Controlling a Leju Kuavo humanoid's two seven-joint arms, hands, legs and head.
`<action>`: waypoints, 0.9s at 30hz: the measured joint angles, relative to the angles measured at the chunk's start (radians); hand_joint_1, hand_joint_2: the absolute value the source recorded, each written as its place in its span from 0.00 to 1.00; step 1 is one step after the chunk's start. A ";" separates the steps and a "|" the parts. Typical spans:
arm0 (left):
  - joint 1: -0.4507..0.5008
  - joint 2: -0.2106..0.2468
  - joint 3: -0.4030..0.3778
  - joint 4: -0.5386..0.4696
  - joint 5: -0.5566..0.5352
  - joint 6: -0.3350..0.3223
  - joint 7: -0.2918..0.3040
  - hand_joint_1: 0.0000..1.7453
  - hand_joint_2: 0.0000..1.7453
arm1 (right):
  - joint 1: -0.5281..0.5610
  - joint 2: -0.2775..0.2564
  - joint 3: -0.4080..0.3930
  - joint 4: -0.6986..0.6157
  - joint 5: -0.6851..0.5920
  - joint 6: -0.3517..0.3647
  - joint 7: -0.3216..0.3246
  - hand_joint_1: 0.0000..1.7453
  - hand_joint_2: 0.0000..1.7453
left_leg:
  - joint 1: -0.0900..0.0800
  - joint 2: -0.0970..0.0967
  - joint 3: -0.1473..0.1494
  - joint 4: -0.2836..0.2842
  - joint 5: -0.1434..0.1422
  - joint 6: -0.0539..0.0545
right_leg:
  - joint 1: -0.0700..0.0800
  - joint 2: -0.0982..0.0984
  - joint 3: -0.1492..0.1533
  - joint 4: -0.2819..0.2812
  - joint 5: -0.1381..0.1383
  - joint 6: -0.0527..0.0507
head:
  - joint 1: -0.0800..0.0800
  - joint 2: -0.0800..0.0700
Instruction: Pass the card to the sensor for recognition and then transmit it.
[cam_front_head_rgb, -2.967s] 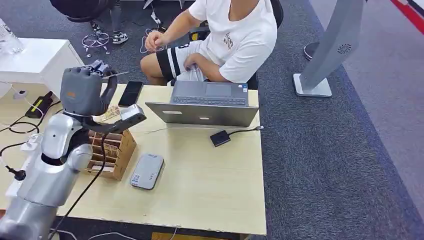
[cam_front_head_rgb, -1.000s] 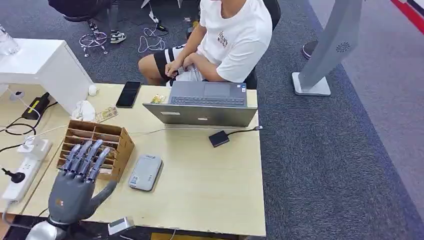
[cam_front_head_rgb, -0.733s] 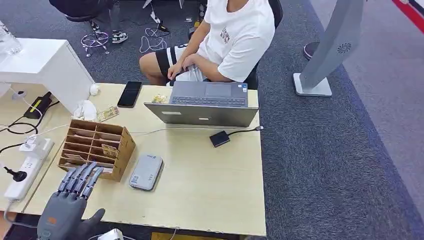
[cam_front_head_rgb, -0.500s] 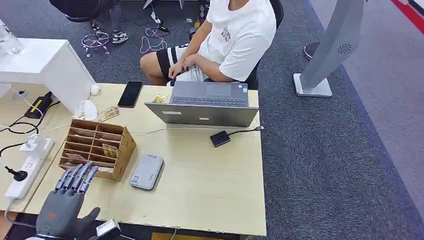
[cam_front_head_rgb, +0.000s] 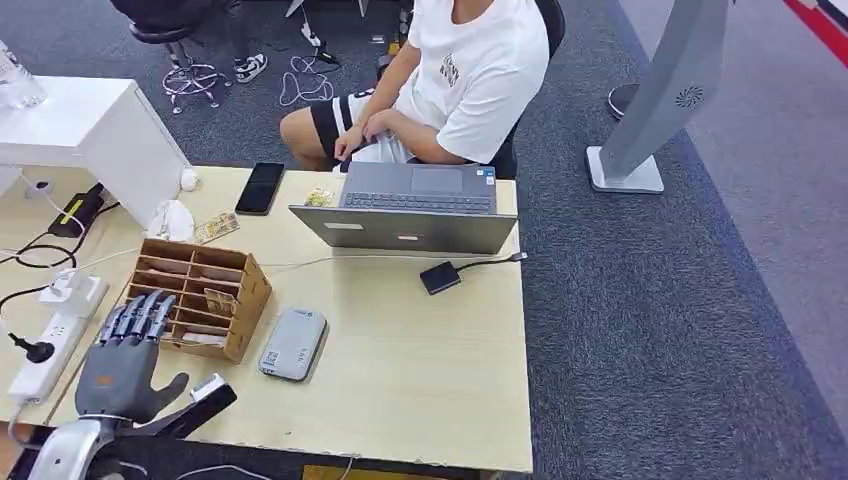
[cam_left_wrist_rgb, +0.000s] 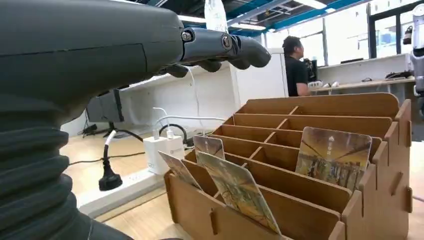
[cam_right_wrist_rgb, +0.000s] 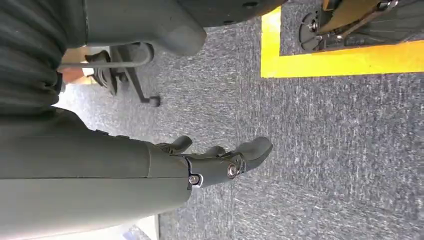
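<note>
Left hand reaching for a card in the wooden organizer, nothing held.
Left hand (cam_front_head_rgb: 125, 362) hovers empty, fingers spread, just beside the wooden card holder (cam_front_head_rgb: 196, 297); cards (cam_left_wrist_rgb: 332, 156) stand upright in its slots. Grey sensor (cam_front_head_rgb: 293, 343) lies on the table just beside the holder. Right hand (cam_right_wrist_rgb: 220, 162) hangs over the floor, empty, loosely extended. Next, likely: pinch one card, lift it clear.

Seated person (cam_front_head_rgb: 450, 70) cut off at the top edge; card (cam_left_wrist_rgb: 332, 157) print blurred
</note>
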 joint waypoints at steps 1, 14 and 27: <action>-0.005 -0.005 0.000 0.005 -0.003 -0.002 0.000 0.00 1.00 | 0.000 0.000 0.000 0.000 0.001 0.002 -0.001 0.00 1.00 | 0.000 0.000 0.000 0.000 0.000 0.000 | 0.000 0.000 0.000 0.000 0.000 0.000 | 0.000 0.000; -0.036 -0.030 -0.001 0.047 -0.019 -0.005 -0.001 0.00 1.00 | -0.002 0.000 0.002 0.000 0.002 0.003 -0.002 0.00 1.00 | 0.000 0.000 0.000 0.000 0.000 0.000 | 0.000 0.000 0.000 0.000 0.000 0.000 | 0.000 0.000; -0.043 -0.035 -0.007 0.054 -0.026 -0.007 0.004 1.00 1.00 | -0.003 0.000 0.002 0.000 0.002 0.005 -0.001 0.00 1.00 | 0.000 0.000 0.000 0.000 0.000 0.000 | 0.000 0.000 0.000 0.000 0.000 0.000 | 0.000 0.000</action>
